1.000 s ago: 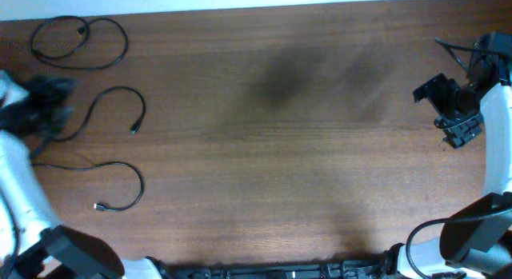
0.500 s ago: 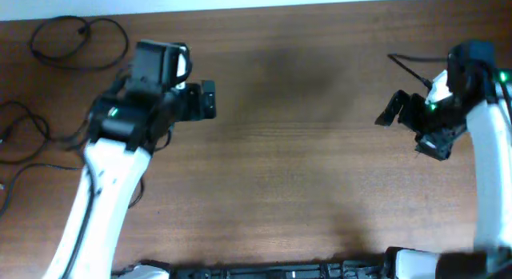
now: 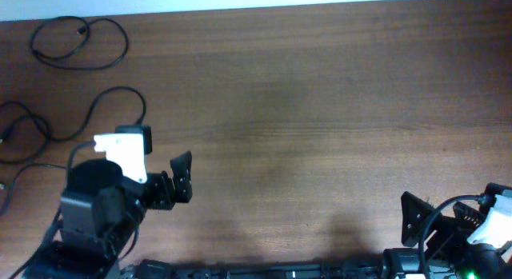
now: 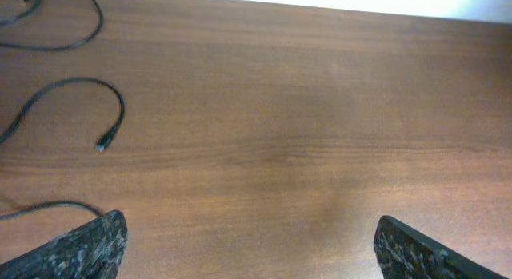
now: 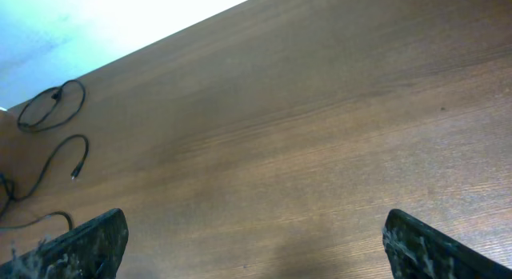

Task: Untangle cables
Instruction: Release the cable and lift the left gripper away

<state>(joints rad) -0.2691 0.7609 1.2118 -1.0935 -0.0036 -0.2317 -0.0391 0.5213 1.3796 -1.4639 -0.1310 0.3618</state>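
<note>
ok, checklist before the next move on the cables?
1. Left jaws wide apart, nothing between: ok.
2. Right jaws wide apart, nothing between: ok.
3. Thin black looped cable lying apart from the others: ok.
4. Thin black hooked cable with plug end clear of both jaws: ok.
5. Third thin black strand seen end to end: not ok, white-and-black left arm hides part.
6. Crossings at far left: cannot tell, frame cuts off there.
</note>
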